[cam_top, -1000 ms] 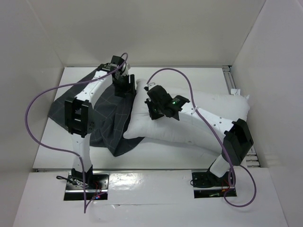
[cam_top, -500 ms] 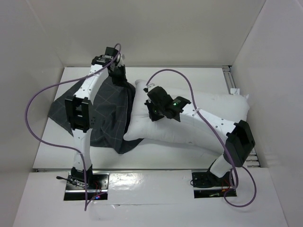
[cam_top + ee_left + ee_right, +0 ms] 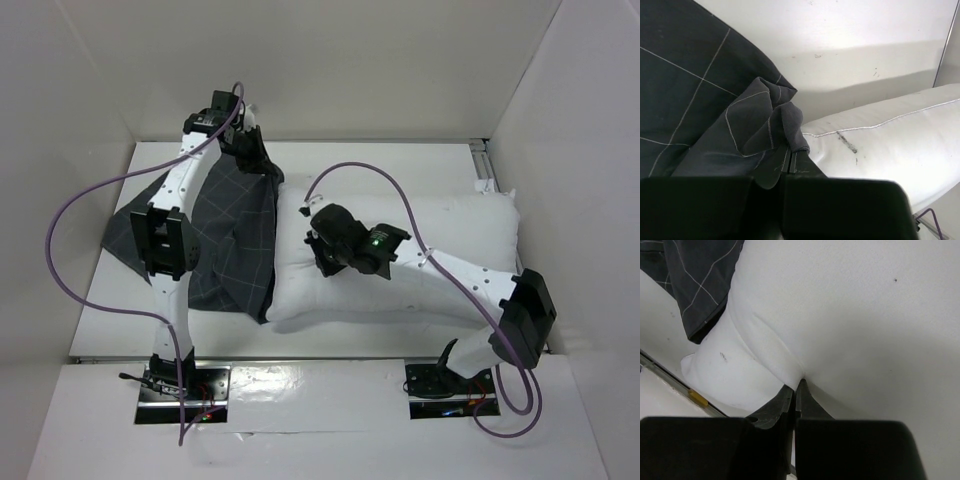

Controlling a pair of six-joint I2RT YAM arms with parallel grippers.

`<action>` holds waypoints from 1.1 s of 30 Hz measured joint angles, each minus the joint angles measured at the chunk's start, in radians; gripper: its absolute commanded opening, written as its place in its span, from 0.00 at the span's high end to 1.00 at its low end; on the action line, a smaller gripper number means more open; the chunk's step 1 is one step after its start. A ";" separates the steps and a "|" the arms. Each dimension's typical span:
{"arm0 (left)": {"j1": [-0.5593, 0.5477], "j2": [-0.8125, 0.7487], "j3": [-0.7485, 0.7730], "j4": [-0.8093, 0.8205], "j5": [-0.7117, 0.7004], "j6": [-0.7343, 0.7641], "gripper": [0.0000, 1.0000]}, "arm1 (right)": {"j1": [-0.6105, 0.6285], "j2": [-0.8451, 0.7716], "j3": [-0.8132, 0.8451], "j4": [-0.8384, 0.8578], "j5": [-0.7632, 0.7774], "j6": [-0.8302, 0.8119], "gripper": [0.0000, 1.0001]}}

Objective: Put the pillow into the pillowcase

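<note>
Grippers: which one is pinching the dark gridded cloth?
The left gripper, shut on a bunched fold of the pillowcase; the right gripper pinches the white pillow instead.

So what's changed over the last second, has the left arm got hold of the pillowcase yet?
Yes. The left gripper closed on a fold at the pillowcase edge and pulled it slightly toward the far wall. The right gripper dragged the pillow a little toward the near edge, so it lies straighter. Unchanged: the right gripper stays pinched on the pillow, and nearly all of the pillow lies outside the pillowcase.
</note>
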 measured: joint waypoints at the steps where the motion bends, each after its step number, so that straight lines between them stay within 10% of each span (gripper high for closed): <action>1: -0.002 0.000 0.000 0.000 0.004 -0.003 1.00 | 0.006 0.002 0.000 -0.002 0.005 -0.002 1.00; 26: -0.033 0.033 0.021 -0.001 -0.033 0.045 1.00 | 0.126 0.110 0.093 -0.059 0.051 -0.040 1.00; 28: -0.033 0.029 0.007 -0.005 -0.016 0.076 0.80 | 0.129 0.110 0.093 -0.061 0.068 -0.040 1.00; 30: -0.035 0.015 -0.023 -0.021 -0.014 0.116 0.39 | 0.122 0.110 0.095 -0.068 0.079 -0.037 0.98; 33: -0.039 -0.039 -0.120 -0.045 -0.055 0.147 0.17 | 0.101 0.116 0.120 -0.090 0.082 -0.027 0.61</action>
